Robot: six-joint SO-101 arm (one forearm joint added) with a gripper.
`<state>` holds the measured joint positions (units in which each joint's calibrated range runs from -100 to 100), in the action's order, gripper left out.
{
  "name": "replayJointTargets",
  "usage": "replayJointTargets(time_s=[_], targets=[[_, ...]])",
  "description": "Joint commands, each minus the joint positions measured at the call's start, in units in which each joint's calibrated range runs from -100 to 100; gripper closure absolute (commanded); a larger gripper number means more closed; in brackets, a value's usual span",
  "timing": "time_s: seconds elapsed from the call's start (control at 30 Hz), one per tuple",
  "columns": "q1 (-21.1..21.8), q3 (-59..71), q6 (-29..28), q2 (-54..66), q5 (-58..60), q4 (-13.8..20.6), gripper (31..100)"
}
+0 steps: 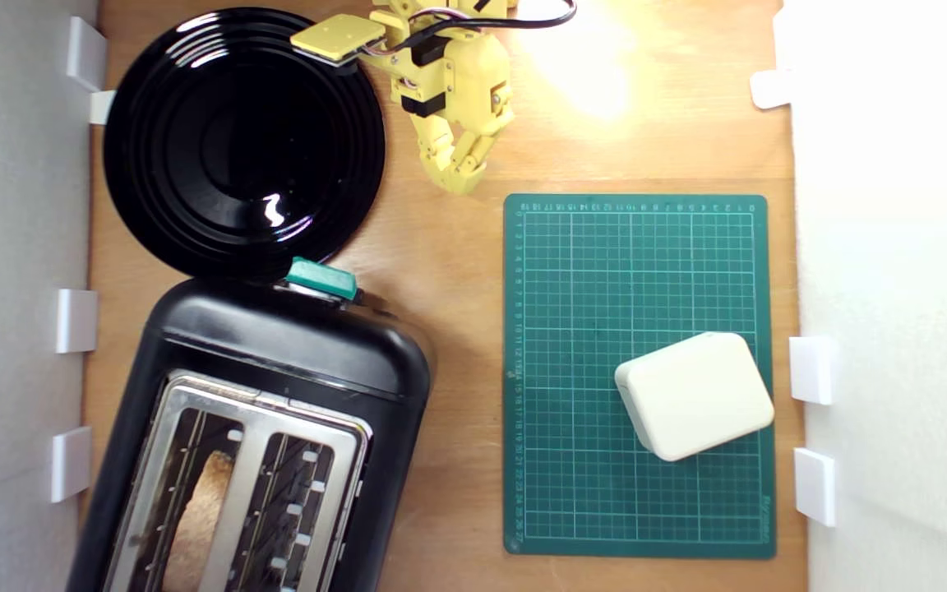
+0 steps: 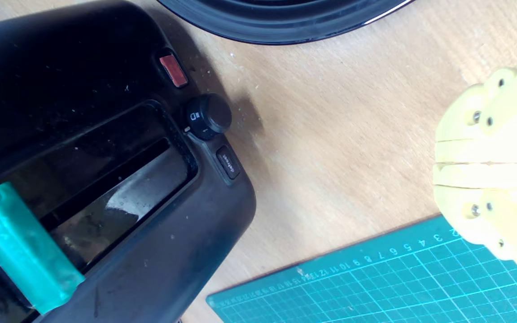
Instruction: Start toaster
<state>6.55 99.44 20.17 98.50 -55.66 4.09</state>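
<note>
The toaster [image 1: 276, 427] is found at the lower part of the exterior view's left, standing on the wooden worktop [image 1: 449, 345] and cut off by the lower edge of the picture. Its body is glossy black with rounded corners, and a silver metal top surrounds two slots. A slice of browned bread [image 1: 198, 518] is seen in the slot nearer the exterior view's left; the other slot shows only its wire guides. The teal-green lever [image 1: 321, 277] is located at the end of the toaster nearest the round black plate [image 1: 243, 140]. In the wrist view the lever [image 2: 20, 246] is seen in front of a recessed panel, and a red button [image 2: 173, 70], a black dial [image 2: 208, 116] and a small black button [image 2: 228, 162] are ranged along the toaster's edge.

The plate lies just beyond the toaster's lever end, its rim appearing to meet the toaster's outline. A green cutting mat [image 1: 638, 374] with a white grid is laid on the worktop towards the exterior view's right, well apart from the toaster. A cream rounded box [image 1: 694, 395] rests on the mat.

The yellow gripper [image 1: 459, 177] is seen near the top of the exterior view, beside the plate and apart from the lever. Its jaws are closed together, and nothing is held.
</note>
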Motion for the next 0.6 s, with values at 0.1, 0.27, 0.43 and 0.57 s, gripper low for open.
replayJointTargets(time_s=[0.1,0.27,0.43,0.57], targets=[[-0.3,0.4,0.1,0.7,-0.9,0.5,98.9],[-0.9,0.3,0.8,0.2,-0.8,1.3,98.9],[-1.7,-0.5,5.9,-1.2,-0.9,1.4,98.9],[-1.8,-4.6,7.6,-6.0,-0.8,1.4,98.9]])
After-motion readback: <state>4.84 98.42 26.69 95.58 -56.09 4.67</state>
